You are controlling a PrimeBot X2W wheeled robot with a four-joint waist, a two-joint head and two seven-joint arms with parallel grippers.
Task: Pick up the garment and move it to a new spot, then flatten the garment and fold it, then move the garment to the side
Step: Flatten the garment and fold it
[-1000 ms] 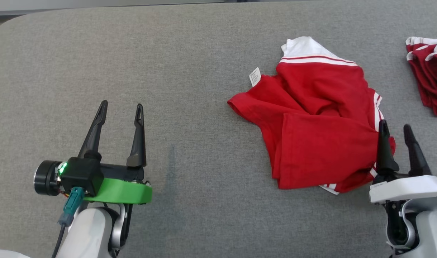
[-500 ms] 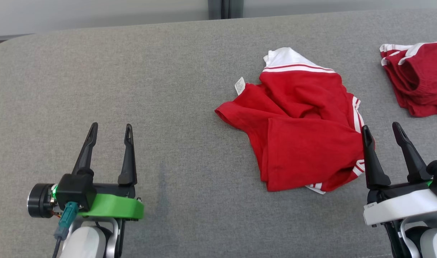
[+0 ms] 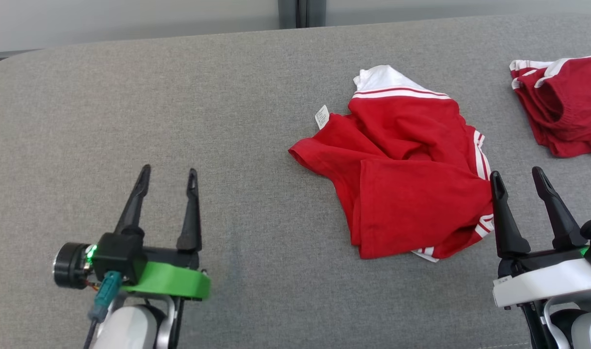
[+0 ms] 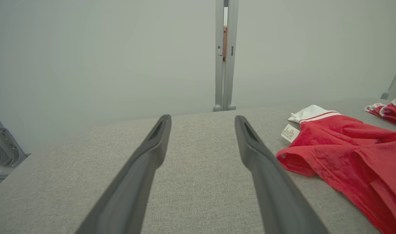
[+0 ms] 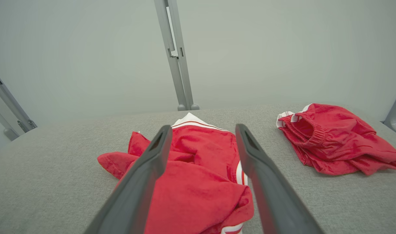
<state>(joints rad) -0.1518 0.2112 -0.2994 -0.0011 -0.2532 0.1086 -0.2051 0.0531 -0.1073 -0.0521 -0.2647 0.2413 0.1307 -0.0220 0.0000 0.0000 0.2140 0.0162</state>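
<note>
A crumpled red garment (image 3: 402, 169) with white stripes and a white tag lies on the grey padded table (image 3: 179, 97), right of centre. It also appears at the right of the left wrist view (image 4: 350, 152) and between the fingers in the right wrist view (image 5: 198, 169). My left gripper (image 3: 168, 177) stands open over bare table, far to the left of the garment. My right gripper (image 3: 517, 177) is open too, just off the garment's lower right edge, holding nothing.
A second red garment (image 3: 562, 106) with white trim lies bunched at the table's far right, seen again in the right wrist view (image 5: 334, 139). A grey post (image 5: 175, 55) rises behind the table's far edge. A pale wall stands beyond.
The head camera tilted up, so the whole scene slid down and left. Between the last two frames my left gripper shifted slightly right. Neither garment has moved on the table.
</note>
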